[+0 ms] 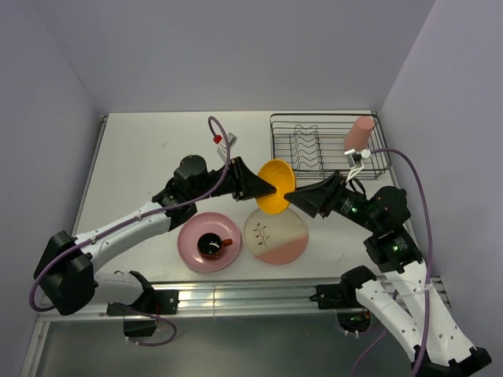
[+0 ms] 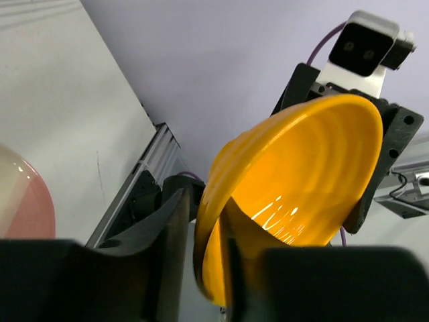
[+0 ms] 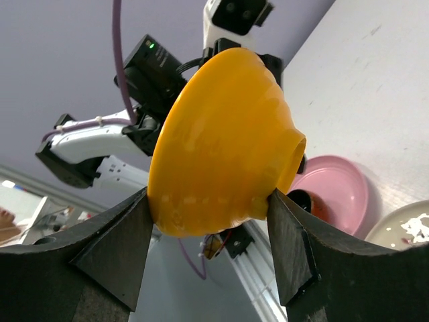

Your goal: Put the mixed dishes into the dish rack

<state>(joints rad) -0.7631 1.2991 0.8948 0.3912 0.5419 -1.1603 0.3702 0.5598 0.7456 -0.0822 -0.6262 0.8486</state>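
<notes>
The yellow bowl hangs on edge in the air between both arms, above the cream plate. My right gripper is shut on the bowl's outer body, one finger pressed to each side. My left gripper straddles the opposite rim, with a gap showing between its outer finger and the rim. The pink plate lies on the table with the small red-orange cup on it. The pink tumbler stands at the right end of the dish rack.
The rack sits at the back right of the white table, close to the right wall. A metal rail runs along the near edge. A purple cable with a red tag arches over the left arm.
</notes>
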